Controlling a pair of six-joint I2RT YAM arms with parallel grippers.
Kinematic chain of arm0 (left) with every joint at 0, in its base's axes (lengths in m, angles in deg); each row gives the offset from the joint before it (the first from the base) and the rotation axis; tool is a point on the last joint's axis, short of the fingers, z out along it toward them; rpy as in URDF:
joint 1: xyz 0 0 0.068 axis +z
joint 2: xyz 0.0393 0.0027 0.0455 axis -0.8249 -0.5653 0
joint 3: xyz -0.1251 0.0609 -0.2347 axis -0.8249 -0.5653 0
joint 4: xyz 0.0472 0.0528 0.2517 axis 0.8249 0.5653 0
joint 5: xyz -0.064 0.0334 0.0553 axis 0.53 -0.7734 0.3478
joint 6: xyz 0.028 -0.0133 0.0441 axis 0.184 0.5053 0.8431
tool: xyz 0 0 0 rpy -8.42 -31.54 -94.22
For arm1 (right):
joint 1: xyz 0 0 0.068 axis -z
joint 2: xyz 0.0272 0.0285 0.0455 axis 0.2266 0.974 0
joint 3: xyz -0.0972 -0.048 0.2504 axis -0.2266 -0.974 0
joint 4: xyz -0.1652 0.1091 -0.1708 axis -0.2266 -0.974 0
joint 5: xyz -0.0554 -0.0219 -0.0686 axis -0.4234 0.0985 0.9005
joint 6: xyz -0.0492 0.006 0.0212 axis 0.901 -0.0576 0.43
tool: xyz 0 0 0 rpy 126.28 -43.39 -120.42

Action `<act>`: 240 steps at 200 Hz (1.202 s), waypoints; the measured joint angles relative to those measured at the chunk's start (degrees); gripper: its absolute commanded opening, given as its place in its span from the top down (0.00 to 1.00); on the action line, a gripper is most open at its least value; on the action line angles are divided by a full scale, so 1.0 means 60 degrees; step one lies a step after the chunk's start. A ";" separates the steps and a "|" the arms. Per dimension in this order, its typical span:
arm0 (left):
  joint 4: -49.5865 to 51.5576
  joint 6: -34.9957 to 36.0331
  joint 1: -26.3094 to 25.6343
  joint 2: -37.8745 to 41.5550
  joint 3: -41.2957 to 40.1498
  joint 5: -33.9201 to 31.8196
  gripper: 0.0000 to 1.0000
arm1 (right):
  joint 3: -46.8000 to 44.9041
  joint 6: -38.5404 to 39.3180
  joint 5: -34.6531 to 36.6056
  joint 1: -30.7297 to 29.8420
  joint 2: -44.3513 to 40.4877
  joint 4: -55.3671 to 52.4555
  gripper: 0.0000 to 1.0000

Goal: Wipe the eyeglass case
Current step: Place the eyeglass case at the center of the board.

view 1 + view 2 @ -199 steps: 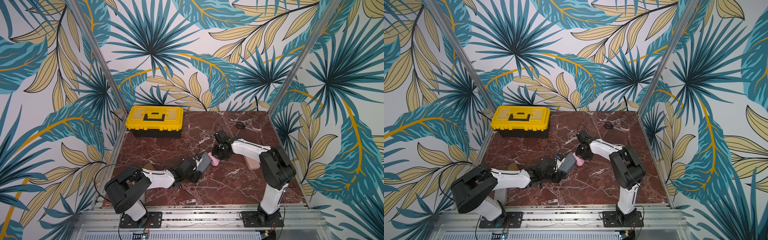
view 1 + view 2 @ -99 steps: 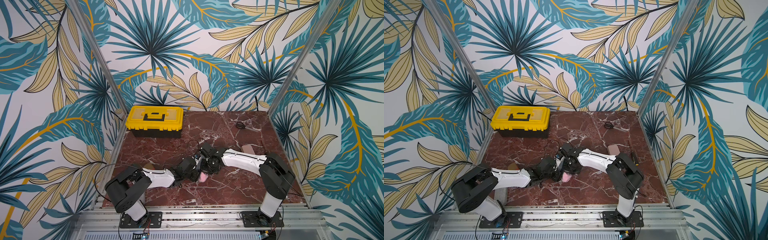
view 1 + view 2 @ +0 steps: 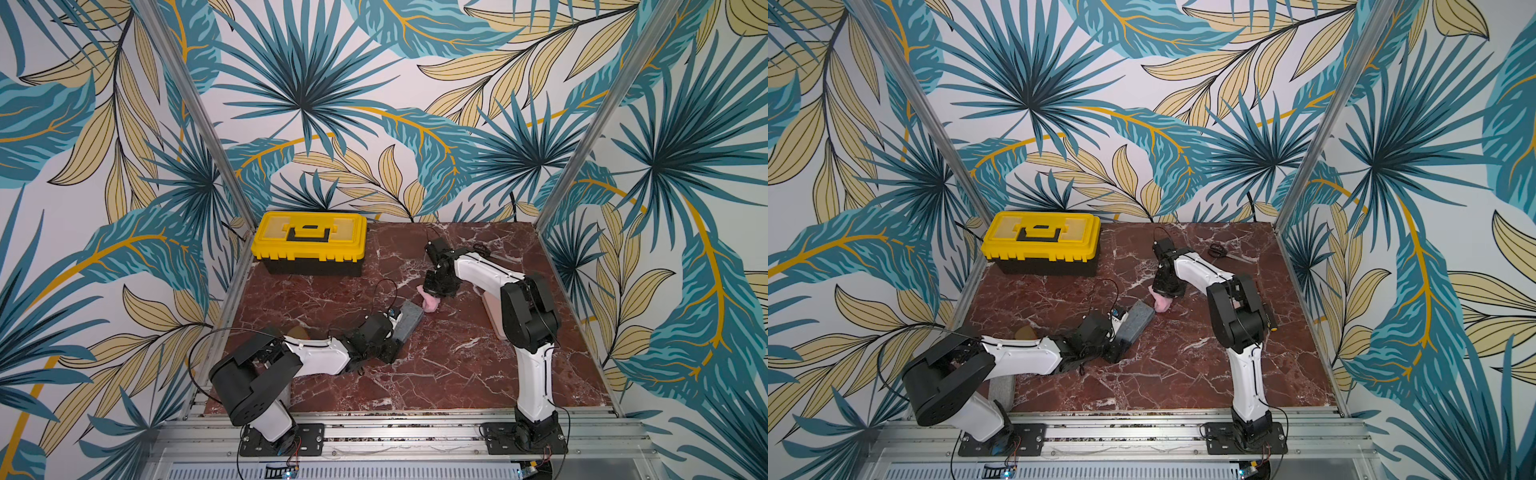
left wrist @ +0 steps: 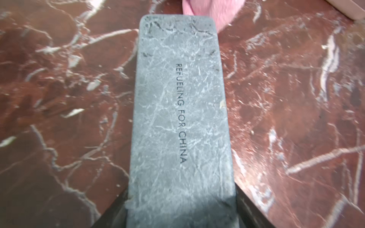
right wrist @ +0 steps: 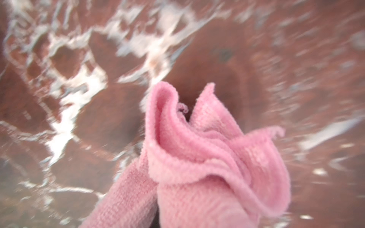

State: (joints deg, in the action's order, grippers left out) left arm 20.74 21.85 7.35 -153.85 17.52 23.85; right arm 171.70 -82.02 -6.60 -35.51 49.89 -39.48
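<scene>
eyeglass case [image 4: 180,118], scuffed grey slab

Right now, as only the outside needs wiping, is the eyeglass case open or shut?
Shut: the eyeglass case shows one unbroken grey face in the left wrist view, no interior visible.

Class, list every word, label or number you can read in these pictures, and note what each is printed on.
"REFUELING FOR CHINA": printed lengthwise on the grey eyeglass case.
The yellow toolbox and pink cloth show no readable text.
</scene>
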 measured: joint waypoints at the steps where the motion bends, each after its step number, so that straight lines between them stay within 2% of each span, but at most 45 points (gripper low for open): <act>1: 0.0029 0.0000 -0.0004 0.0011 0.0007 0.0007 0.60 | -0.0026 0.0018 0.0011 0.0000 -0.0018 0.0007 1.00; 42: 0.1377 -0.0525 -0.0029 0.0058 0.0685 0.0393 0.10 | -0.2459 0.0372 0.0160 -0.0168 -0.1767 -0.0018 1.00; 55: 0.1770 -0.0816 -0.0036 0.0040 0.0834 0.0765 0.03 | -0.2841 0.0364 0.0033 -0.0215 -0.1953 -0.0044 1.00; 86: 0.2204 -0.1341 -0.0080 -0.0095 0.1271 0.1730 0.01 | -0.2320 0.0361 -0.0229 -0.0331 -0.1501 -0.0120 1.00; 119: 0.2364 -0.1683 -0.0204 -0.0186 0.1508 0.2779 0.02 | -0.0255 0.0470 -0.0663 -0.0896 -0.0171 -0.0372 1.00; 146: 0.3085 -0.1483 -0.0641 -0.0805 0.2798 0.3388 0.01 | 0.1428 0.0718 -0.1399 -0.1479 0.0849 -0.0565 1.00; 166: 0.3224 -0.1111 -0.0874 -0.0914 0.3595 0.3537 0.01 | 0.1902 0.0911 -0.1905 -0.1701 0.1096 -0.0670 1.00; 187: 0.3424 -0.0674 -0.0871 -0.0543 0.3679 0.3289 0.00 | 0.1880 0.1093 -0.2011 -0.1504 0.1002 -0.0969 1.00; 205: 0.3920 -0.0244 -0.0656 0.0007 0.3661 0.2517 0.00 | 0.1523 0.1257 -0.1865 -0.1013 0.0594 -0.1089 1.00; 230: 0.4258 0.0240 -0.0164 0.0980 0.3548 0.1042 0.00 | 0.0412 0.1395 -0.1399 -0.0229 -0.0769 -0.1209 1.00; 240: 0.4189 0.0357 0.0160 0.1188 0.3468 0.0805 0.00 | -0.0244 0.1395 -0.1246 -0.0040 -0.1512 -0.1198 1.00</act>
State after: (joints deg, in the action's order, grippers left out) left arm 45.88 24.00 8.31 -146.73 38.33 28.68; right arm 170.23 -73.65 -14.08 -35.75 40.82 -46.67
